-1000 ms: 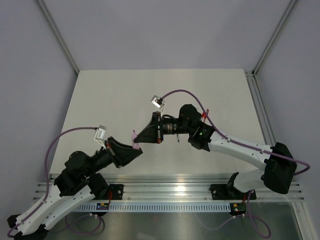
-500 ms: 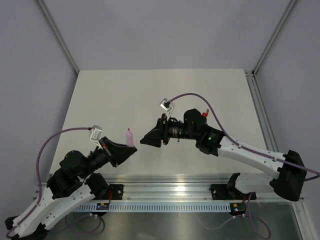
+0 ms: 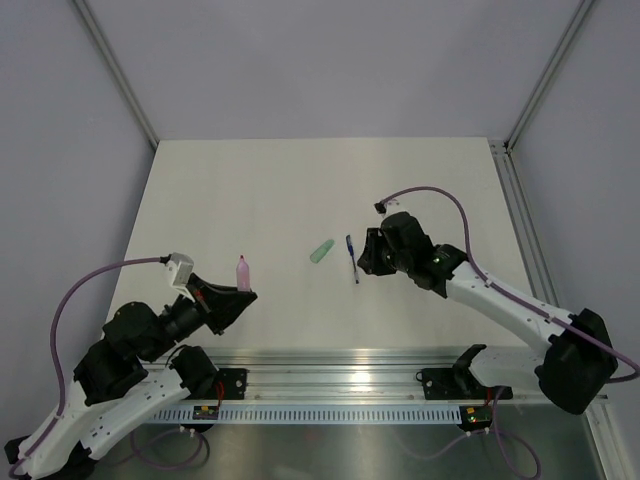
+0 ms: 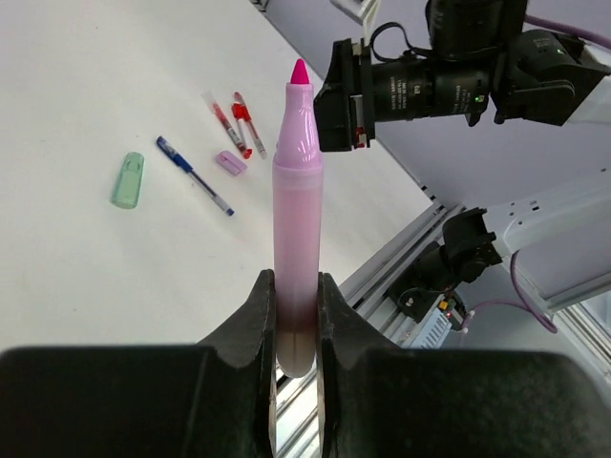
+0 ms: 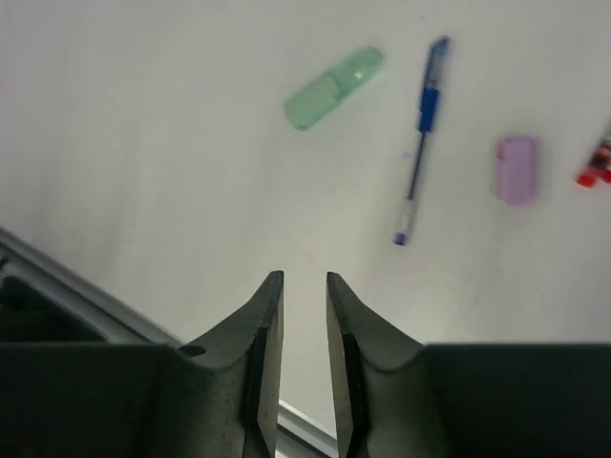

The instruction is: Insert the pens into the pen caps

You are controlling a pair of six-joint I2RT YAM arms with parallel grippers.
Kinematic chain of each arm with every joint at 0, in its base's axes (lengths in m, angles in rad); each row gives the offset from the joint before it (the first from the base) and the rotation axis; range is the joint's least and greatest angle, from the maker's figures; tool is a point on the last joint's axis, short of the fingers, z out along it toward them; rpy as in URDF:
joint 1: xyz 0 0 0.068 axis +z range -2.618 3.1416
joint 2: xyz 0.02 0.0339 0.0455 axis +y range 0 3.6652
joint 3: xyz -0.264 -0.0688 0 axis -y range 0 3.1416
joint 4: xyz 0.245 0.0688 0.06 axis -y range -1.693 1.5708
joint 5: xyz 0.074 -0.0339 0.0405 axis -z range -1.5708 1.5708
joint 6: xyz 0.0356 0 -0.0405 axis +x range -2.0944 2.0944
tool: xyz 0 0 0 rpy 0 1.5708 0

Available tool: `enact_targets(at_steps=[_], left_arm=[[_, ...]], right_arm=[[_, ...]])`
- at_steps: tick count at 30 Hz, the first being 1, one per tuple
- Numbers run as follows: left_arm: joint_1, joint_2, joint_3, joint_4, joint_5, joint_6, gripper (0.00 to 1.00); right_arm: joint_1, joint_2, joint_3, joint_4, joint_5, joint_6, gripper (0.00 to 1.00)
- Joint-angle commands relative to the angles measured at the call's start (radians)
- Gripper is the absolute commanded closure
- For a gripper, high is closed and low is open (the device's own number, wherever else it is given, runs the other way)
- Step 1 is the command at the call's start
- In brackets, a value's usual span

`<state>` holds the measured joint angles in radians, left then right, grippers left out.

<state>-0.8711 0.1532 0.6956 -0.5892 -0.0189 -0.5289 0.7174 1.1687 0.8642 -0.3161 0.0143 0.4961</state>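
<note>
My left gripper (image 3: 233, 297) is shut on the lower end of a thick pink pen (image 3: 241, 272), held upright above the table's near left. In the left wrist view the pink pen (image 4: 296, 210) stands between the fingers (image 4: 256, 315) with its bare magenta tip up. My right gripper (image 5: 303, 280) is narrowly open and empty, above bare table. Ahead of it lie a pale green capped marker, a blue pen (image 5: 420, 143) and a pale pink cap (image 5: 517, 169). From above, the right gripper (image 3: 366, 256) is just right of the blue pen (image 3: 352, 259) and green capped marker.
Two red pens (image 4: 237, 121) lie beyond the pale pink cap (image 4: 230, 162) in the left wrist view; a red piece (image 5: 599, 162) shows at the right wrist view's edge. The metal rail (image 3: 340, 385) runs along the table's near edge.
The grippers were close together at the pink pen. The right arm has drawn back right and turned down over the table. The left arm has pulled back left with the pink pen.
</note>
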Motion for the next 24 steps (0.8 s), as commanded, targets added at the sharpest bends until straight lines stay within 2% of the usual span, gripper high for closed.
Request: enact_targets(at_steps=[1,4,8,12,16,20,24], left_arm=[[-0.002,0.011,-0.002,-0.004,-0.036,0.067,1.00],[-0.002,0.002,-0.004,-0.009,-0.029,0.076,1.00],[-0.002,-0.020,-0.010,-0.015,-0.026,0.076,1.00],[0.000,-0.044,-0.019,-0.008,-0.009,0.075,1.00],[0.007,-0.046,-0.019,-0.008,-0.001,0.075,1.00],[0.021,-0.044,-0.024,0.005,0.016,0.079,1.00],[0.070,-0.035,-0.028,0.019,0.100,0.087,1.00]], right_arm=[[-0.041,0.086,0.082,-0.126,0.121,-0.105,0.66],[-0.091,0.217,0.154,-0.164,0.119,-0.168,0.59],[-0.148,0.388,0.268,-0.238,0.078,-0.264,0.56],[-0.167,0.529,0.349,-0.268,0.078,-0.297,0.46],[-0.184,0.609,0.400,-0.302,0.099,-0.314,0.45],[-0.196,0.675,0.436,-0.314,0.041,-0.333,0.45],[-0.197,0.732,0.464,-0.334,0.070,-0.329,0.46]])
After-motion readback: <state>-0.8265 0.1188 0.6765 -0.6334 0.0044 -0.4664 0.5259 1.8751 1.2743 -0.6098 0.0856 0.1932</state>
